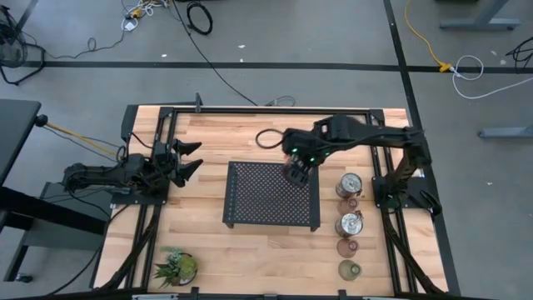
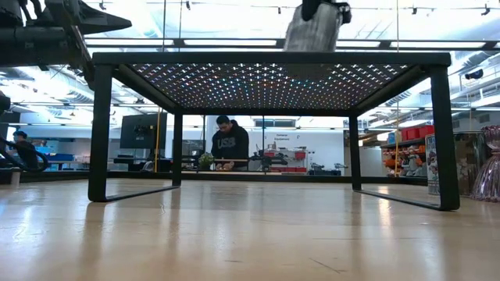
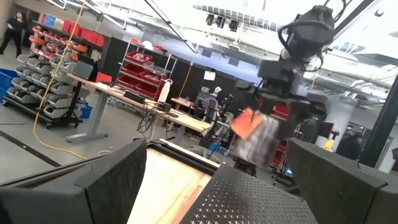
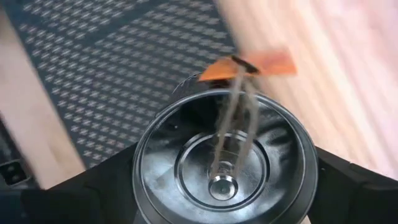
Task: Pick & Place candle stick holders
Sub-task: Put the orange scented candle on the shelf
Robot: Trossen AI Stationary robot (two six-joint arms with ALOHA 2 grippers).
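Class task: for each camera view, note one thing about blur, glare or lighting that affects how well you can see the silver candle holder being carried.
High view: sharp, even light; the right gripper hides most of the silver candle holder. Low view: bright ceiling lights glare through the mesh tray, holder pale. Left wrist view: holder motion-blurred. Right wrist view: holder rim clear, its orange tag smeared.

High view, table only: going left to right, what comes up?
Left gripper → black mesh tray → right gripper holding a silver candle stick holder → column of remaining candle stick holders.
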